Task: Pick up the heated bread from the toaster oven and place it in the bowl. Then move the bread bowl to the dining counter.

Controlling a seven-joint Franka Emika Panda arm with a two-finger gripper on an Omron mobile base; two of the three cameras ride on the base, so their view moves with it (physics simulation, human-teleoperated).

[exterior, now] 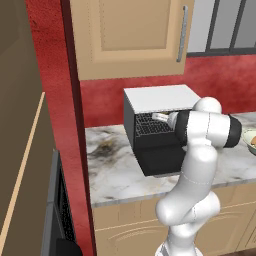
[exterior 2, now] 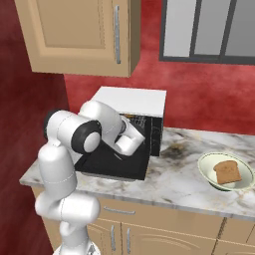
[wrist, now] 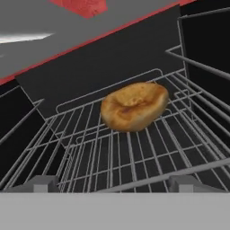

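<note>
The toaster oven [exterior: 159, 98] [exterior 2: 133, 98] stands on the worktop with its black door [exterior: 161, 161] [exterior 2: 115, 165] dropped open. On the wire rack [wrist: 134, 148] inside lies the heated bread [wrist: 134, 106], here a round golden-brown piece. My gripper [wrist: 114, 183] [exterior: 161, 117] is open at the oven's mouth, fingertips [wrist: 45, 183] set wide and short of the bread, with nothing between them. The pale bowl [exterior 2: 201, 167] [exterior: 248, 136] sits on the worktop right of the oven and holds a squarish toast slice [exterior 2: 228, 172]. The dining counter is out of view.
The marble worktop [exterior: 112, 167] [exterior 2: 174, 174] runs along a red wall. A beige wall cabinet [exterior: 130, 35] [exterior 2: 79, 35] hangs over the oven. The oven's side racks and black walls [wrist: 206, 54] close in around the hand. A tall unit [exterior: 20, 125] stands at the left.
</note>
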